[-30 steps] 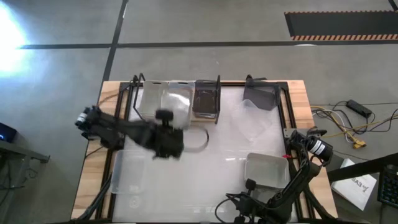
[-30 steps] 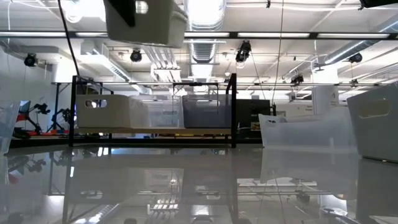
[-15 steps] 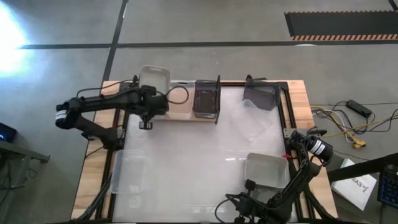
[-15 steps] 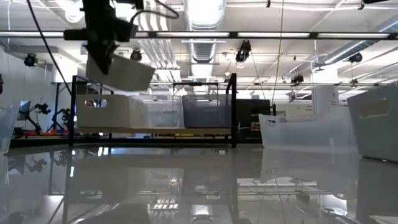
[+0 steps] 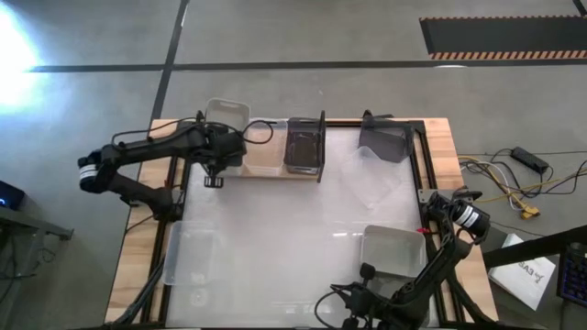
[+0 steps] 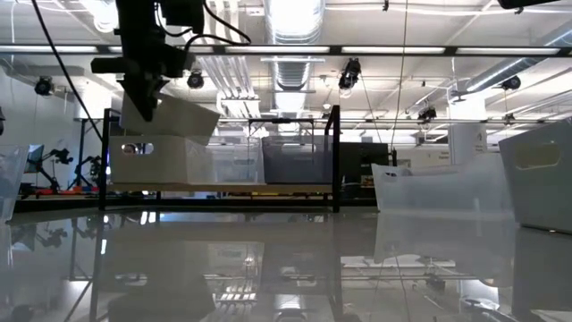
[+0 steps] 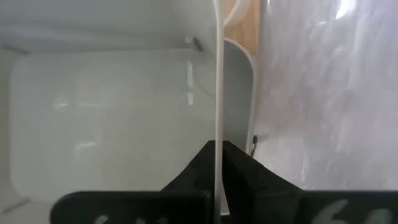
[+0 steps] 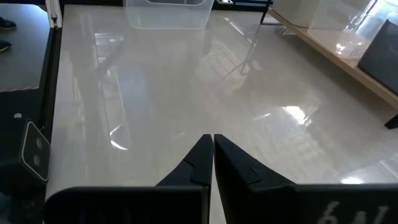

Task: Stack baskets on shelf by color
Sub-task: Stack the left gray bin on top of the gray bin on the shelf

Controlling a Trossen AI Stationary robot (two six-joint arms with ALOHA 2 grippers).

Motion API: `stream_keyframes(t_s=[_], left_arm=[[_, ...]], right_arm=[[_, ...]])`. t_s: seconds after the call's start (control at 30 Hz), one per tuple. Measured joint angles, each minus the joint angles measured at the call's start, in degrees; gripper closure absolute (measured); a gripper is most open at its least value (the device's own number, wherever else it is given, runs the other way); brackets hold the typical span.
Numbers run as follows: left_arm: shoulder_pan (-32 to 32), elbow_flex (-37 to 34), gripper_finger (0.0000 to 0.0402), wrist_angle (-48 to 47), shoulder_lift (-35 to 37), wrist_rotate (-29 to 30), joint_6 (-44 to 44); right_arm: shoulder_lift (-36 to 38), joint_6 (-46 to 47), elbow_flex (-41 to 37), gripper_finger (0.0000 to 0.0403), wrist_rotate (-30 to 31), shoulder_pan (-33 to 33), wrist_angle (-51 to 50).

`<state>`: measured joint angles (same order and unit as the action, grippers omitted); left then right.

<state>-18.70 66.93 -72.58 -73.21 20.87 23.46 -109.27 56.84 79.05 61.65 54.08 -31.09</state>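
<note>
Since half a second ago I see the whitish basket (image 6: 170, 121) sink slightly, tilted over the shelf's (image 5: 266, 160) left end above the basket there (image 6: 147, 161). Left gripper (image 7: 217, 163) pinches its wall. Right gripper (image 8: 212, 149) closed, parked at the near edge.

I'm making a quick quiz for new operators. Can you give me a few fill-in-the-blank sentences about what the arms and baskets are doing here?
1. The left hand grips a whitish basket by its ____.
2. That basket hangs above the ____ end of the shelf, seen from overhead.
3. The dark grey basket sits on the shelf beside a ____ basket.
4. The right hand is ____.

Missing words: wall; left; clear; shut
</note>
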Motion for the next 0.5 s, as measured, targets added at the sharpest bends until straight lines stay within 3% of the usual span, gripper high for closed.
stream_keyframes(t_s=[0.5], left_arm=[[-0.4, -0.9, 0.0395, 0.2, -0.4, -1.2, 2.4]], right_arm=[[0.0, 0.0, 0.0, 0.0394, -0.1, 0.0, 0.2]])
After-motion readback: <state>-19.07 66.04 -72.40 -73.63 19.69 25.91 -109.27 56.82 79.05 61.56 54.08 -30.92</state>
